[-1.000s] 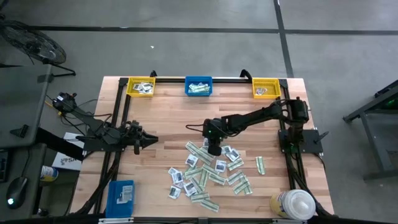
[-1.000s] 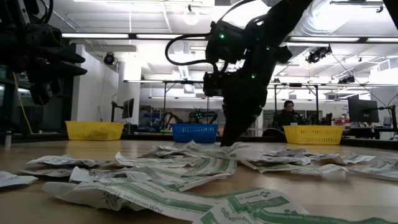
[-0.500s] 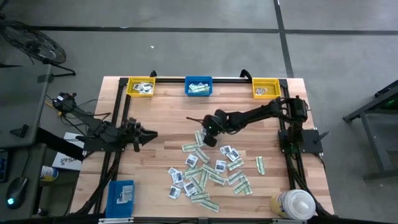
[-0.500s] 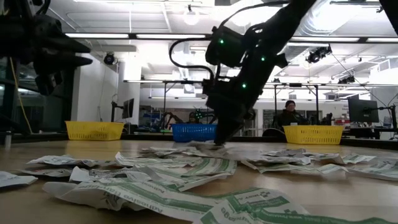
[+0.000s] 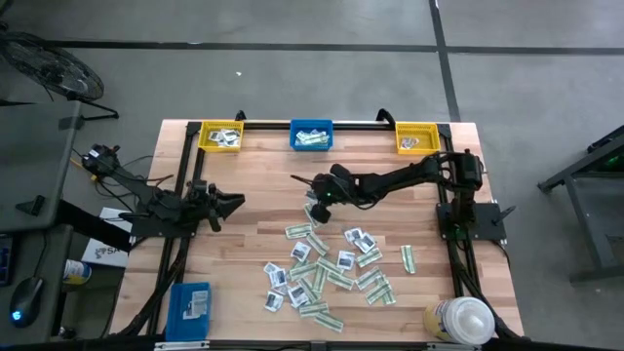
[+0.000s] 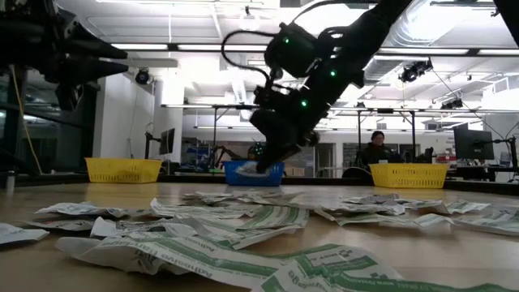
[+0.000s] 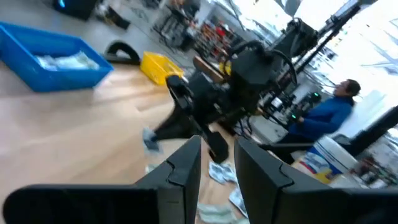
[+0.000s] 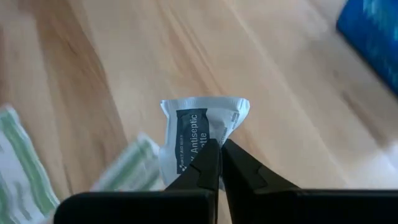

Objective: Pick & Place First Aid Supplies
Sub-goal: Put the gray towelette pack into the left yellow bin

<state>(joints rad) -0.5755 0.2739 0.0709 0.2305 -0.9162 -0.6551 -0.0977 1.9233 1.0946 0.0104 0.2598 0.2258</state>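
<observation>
High view shows the right gripper reached out over the middle of the wooden surface, a little above the heap of first aid packets that lies spread on the near half. Its jaws are closed together on one white antiseptic towelette packet; in the right wrist view the packet stands up from the fingertips, pinched by its lower edge, with dark print on its face, and it is lifted clear of the wood. In the low view the same gripper hangs in front of the blue bin.

The left gripper waits at the left side of the surface, well apart from the heap. Its jaws are partly open and hold nothing.

Along the far edge stand a yellow bin, the blue bin and another yellow bin, each with some packets inside. A white-capped bottle is at the near right corner.
</observation>
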